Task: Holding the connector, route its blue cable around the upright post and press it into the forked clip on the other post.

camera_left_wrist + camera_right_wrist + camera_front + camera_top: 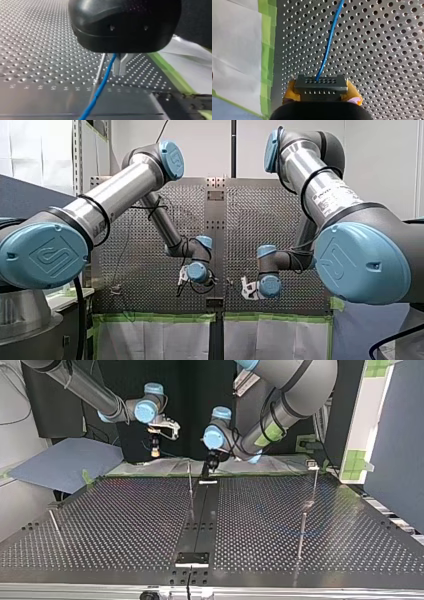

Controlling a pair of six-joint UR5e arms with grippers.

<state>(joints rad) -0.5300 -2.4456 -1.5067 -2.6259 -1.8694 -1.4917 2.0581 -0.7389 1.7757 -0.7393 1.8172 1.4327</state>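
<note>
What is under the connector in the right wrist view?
Perforated table lies beyond the connector, with the blue cable leaving its face. Yellow pads flank it; their contact faces and the table directly beneath are covered.

Blue-grey surface [200, 145], white sheet [155, 340] w/ green tape [155, 318].

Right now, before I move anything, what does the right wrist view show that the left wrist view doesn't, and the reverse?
Only the right wrist view: the black connector clamped between the yellow pads of my right end effector, the blue cable leaving its face. Only the left wrist view: my left end effector low over the perforated table, a thin upright post right beside the cable; whether that end effector grips the cable I cannot tell. Both: the blue cable, the perforated table and green tape at its edge.
</note>
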